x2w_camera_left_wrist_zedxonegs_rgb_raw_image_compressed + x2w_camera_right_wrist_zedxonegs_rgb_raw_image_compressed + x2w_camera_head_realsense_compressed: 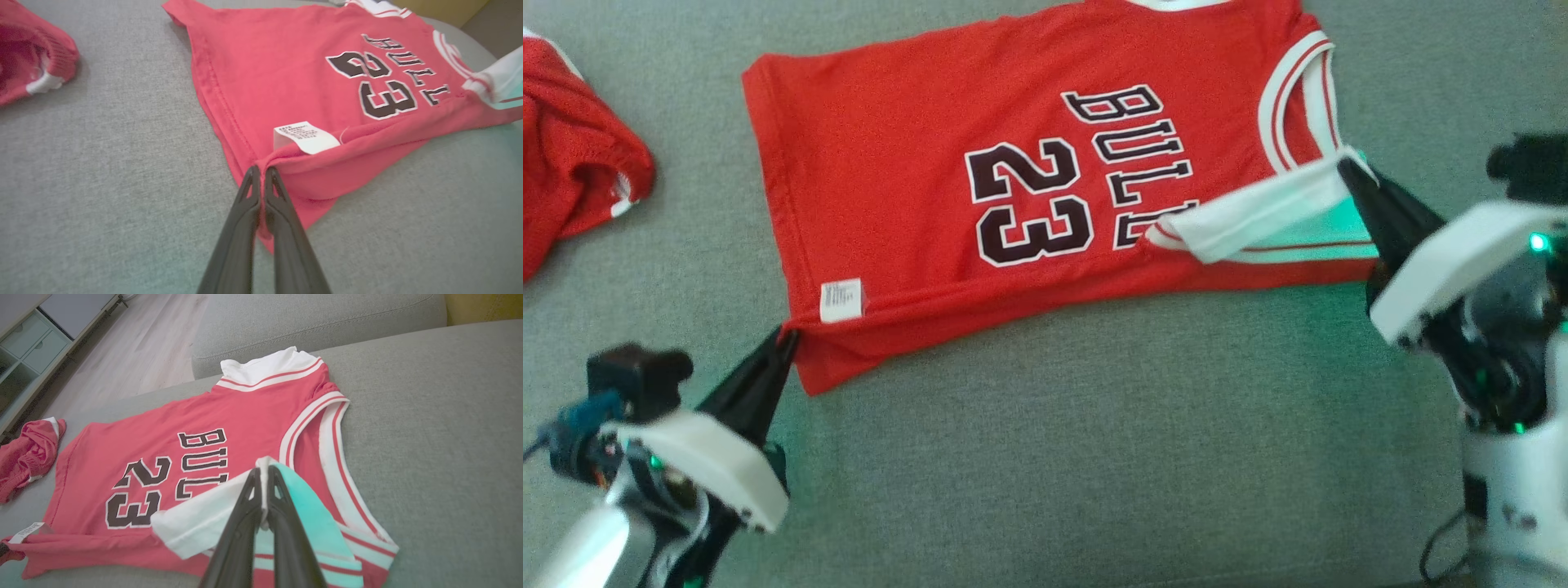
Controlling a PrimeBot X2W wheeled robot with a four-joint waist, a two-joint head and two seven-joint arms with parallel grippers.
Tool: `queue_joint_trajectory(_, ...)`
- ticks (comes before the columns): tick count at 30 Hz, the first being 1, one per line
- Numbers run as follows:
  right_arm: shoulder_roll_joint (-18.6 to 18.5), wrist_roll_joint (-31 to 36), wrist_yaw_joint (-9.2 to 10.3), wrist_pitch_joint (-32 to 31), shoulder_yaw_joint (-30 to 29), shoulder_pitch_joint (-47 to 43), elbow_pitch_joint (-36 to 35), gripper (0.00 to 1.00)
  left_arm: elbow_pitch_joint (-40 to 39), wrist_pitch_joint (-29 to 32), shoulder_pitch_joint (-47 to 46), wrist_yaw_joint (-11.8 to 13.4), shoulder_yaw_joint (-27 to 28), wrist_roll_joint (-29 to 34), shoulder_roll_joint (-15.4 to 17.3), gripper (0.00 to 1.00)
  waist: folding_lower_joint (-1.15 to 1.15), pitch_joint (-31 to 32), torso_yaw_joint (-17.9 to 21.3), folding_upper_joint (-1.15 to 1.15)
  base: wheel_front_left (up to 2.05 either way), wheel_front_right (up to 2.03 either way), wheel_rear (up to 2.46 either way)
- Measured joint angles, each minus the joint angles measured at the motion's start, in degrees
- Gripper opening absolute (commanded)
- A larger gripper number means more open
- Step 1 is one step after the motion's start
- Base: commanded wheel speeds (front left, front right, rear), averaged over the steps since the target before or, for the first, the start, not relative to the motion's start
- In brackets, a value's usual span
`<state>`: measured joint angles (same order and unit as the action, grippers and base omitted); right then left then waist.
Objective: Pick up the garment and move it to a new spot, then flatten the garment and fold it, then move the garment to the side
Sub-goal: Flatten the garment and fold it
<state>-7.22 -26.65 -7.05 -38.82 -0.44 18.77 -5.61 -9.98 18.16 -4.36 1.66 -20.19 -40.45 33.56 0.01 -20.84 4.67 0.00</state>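
The garment (915, 196) is a red basketball jersey with black "BULLS 23" lettering and white trim, spread on a grey cushion. Its near long edge is lifted and turned over toward the middle. My left gripper (786, 336) is shut on the garment's near hem corner (265, 163), just below the white care label (306, 138). My right gripper (1346, 166) is shut on the white-trimmed shoulder edge (264, 462), which is raised and folded over the lettering. The far shoulder and collar (269, 369) lie flat.
A second red garment (572, 163) lies crumpled at the far left of the cushion, also seen as a red heap (26, 453). The grey sofa back (318, 318) rises behind the collar. Wooden floor and a pale cabinet (28, 347) lie beyond.
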Motion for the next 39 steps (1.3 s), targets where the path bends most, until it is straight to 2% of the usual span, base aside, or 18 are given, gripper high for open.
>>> queue_joint_trajectory(9,-2.1,1.1,0.00,3.2,4.7,9.9,12.1,0.00,6.6,2.8,-8.7,-1.1,-2.5,0.6,-2.4,0.00,0.00,-2.4,-0.7,0.00,0.00,0.00,0.00)
queue_joint_trajectory(25,-2.9,2.1,0.00,11.9,7.8,16.5,22.4,0.00,11.5,2.4,-14.4,-3.0,-3.5,1.6,-3.0,0.00,-0.01,-3.1,-0.7,0.00,0.00,0.00,0.00)
queue_joint_trajectory(26,-2.9,2.4,0.00,12.4,7.9,16.5,22.9,0.00,12.0,2.4,-14.8,-3.1,-3.6,1.7,-3.0,0.04,-0.01,-3.0,-0.8,0.00,0.00,0.00,0.00)
queue_joint_trajectory(27,-2.9,2.8,0.00,13.2,7.8,16.6,23.4,0.00,12.6,2.4,-15.2,-3.1,-3.7,1.8,-3.0,0.13,-0.01,-3.0,-0.8,0.00,0.00,0.00,0.00)
queue_joint_trajectory(28,-2.9,3.2,0.00,14.1,7.8,16.6,23.8,0.33,13.2,2.4,-15.6,-2.6,-3.6,1.9,-3.1,0.29,-0.01,-2.9,-0.8,0.00,0.00,0.00,0.00)
queue_joint_trajectory(29,-2.9,3.6,0.00,15.0,7.9,16.7,24.0,0.89,13.7,2.4,-15.9,-2.4,-3.6,2.0,-3.3,0.75,-0.01,-2.8,-0.7,0.00,0.00,0.00,0.00)
queue_joint_trajectory(30,-2.8,3.7,0.00,15.6,7.9,17.0,24.3,1.00,14.0,2.4,-16.0,-2.2,-3.6,2.0,-3.3,1.00,-0.01,-2.7,-0.6,0.00,0.00,0.00,0.00)
queue_joint_trajectory(35,-3.4,4.0,0.00,18.0,7.8,16.9,23.0,1.00,13.9,1.4,-15.6,-1.5,-3.4,2.7,-3.0,1.00,-0.01,-2.1,-0.3,0.00,0.00,0.00,0.00)
queue_joint_trajectory(39,-6.3,4.1,0.00,17.8,7.8,14.1,16.5,1.00,8.4,-0.2,-12.4,0.9,-2.4,4.3,-1.5,1.00,-0.01,-1.5,0.1,0.00,0.00,0.00,0.00)
